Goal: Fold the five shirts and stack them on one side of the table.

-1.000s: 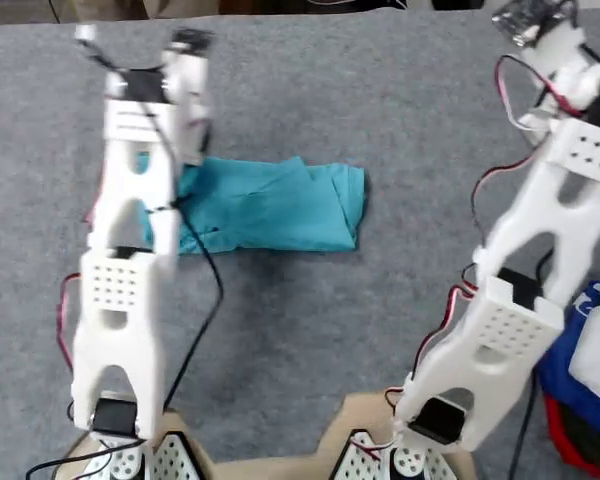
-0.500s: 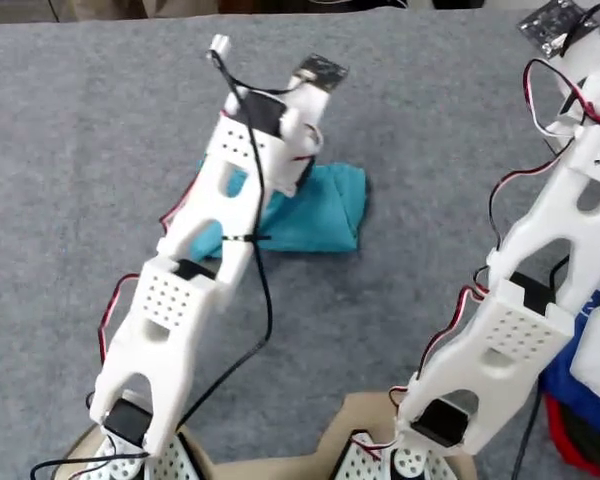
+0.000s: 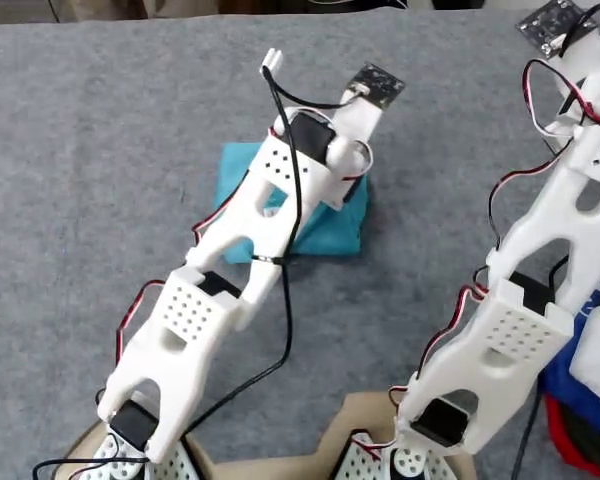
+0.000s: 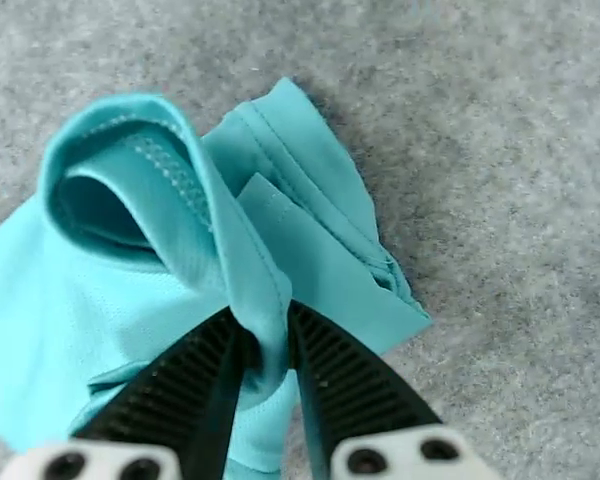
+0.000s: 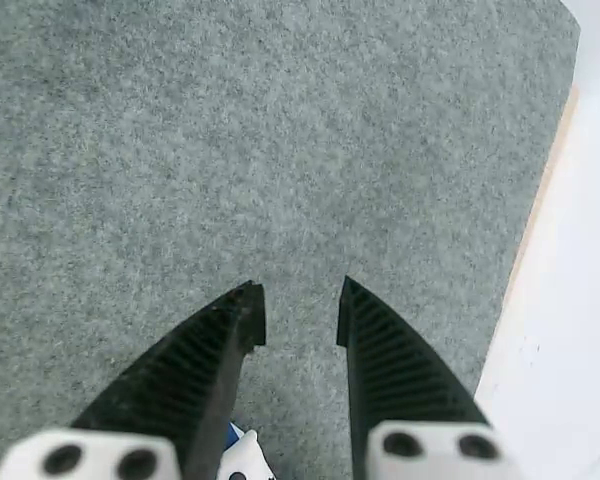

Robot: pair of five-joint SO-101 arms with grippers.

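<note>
Left gripper [image 4: 264, 338], jaws closed on 1 raised fold of the teal shirt [image 4: 315, 265], holds it up for folding; right gripper [image 5: 298, 305] hangs parted, empty, well apart.

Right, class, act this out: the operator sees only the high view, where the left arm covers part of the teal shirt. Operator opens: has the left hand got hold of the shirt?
Observer: Yes. In the left wrist view the left hand is shut on a raised fold of the teal shirt.
Operator: Is the cloth flat near the grip?
Observer: No, the pinched fold curls up into an open loop above the rest of the shirt.
Operator: And the right hand?
Observer: The right hand is open and empty, with grey mat below it.
</note>
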